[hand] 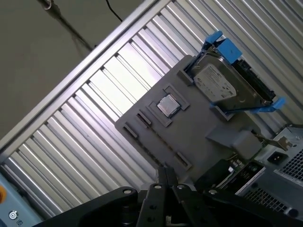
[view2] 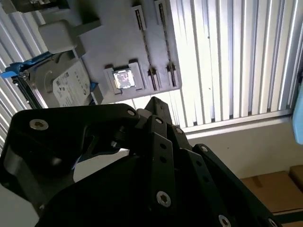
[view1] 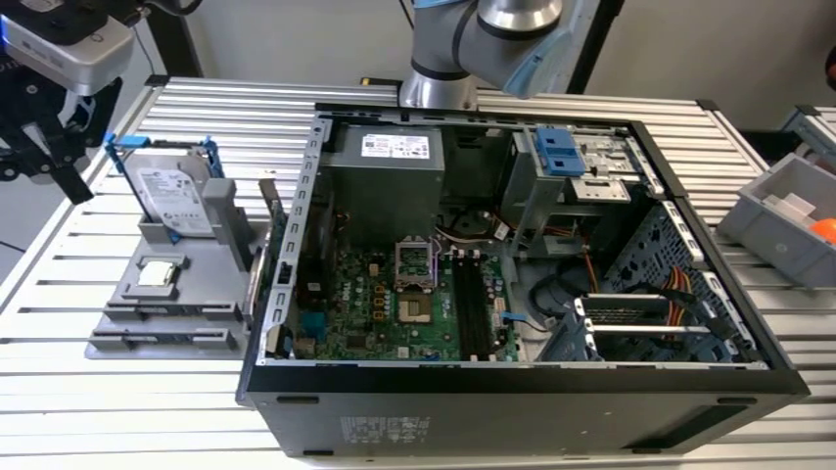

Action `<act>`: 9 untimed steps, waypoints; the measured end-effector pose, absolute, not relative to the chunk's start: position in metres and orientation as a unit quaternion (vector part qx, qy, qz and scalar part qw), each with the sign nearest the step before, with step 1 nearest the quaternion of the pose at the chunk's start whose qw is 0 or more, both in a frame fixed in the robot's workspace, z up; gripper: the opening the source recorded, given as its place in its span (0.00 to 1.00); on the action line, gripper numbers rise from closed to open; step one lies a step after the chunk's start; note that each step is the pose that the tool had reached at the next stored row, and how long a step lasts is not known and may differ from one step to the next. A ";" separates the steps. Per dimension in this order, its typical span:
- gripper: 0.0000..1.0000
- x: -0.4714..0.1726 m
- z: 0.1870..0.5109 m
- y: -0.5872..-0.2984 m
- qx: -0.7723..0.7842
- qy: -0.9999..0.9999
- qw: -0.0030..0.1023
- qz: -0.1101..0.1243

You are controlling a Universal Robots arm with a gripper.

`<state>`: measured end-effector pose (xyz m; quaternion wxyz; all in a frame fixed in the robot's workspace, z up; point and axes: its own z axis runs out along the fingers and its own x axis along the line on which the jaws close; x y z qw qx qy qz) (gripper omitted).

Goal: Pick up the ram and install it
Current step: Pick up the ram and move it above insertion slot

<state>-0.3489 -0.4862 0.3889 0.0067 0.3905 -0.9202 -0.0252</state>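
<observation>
Nearest in the exterior view, the black, boxy computer case [view1: 523, 387] lies on its side with its panel off, on a counter [view1: 157, 392] of ribbed silver slats. Inside it a green motherboard [view1: 359, 304] lies flat, with a square metal processor socket [view1: 414, 262] and, just beside that toward the exterior view's right, long narrow black slots [view1: 471, 304]. Orange and yellow cables [view1: 673, 304] run through the perforated metal bay next to them. Farther back in the case are a grey sheet-metal power supply [view1: 379, 176] and a drive cage with a blue plastic latch [view1: 555, 152]. On the exterior view's left, touching the case wall, a matte grey moulded holder [view1: 170, 318] carries several parts. A small square silver processor chip [view1: 160, 273] sits in a recess nearer the camera. A shiny hard drive [view1: 170, 191] in a blue frame leans upright behind it. The ram [view1: 270, 208], a thin stick, stands on its long edge at the holder's side closest to the camera. The tool [hand: 163, 176] hangs above the counter near the holder's far corner, its black linked fingers pressed together and gripping nothing. At the exterior view's right edge a grey plastic bin [view1: 784, 196] holds something orange [view1: 824, 229]. The silver arm [view1: 451, 49] rises behind the case.
</observation>
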 end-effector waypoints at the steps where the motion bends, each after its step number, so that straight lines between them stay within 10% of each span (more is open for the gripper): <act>1: 0.00 -0.349 0.389 -0.486 0.395 -0.918 0.007 -0.025; 9: 0.00 -0.349 0.389 -0.486 0.440 -0.898 0.008 -0.025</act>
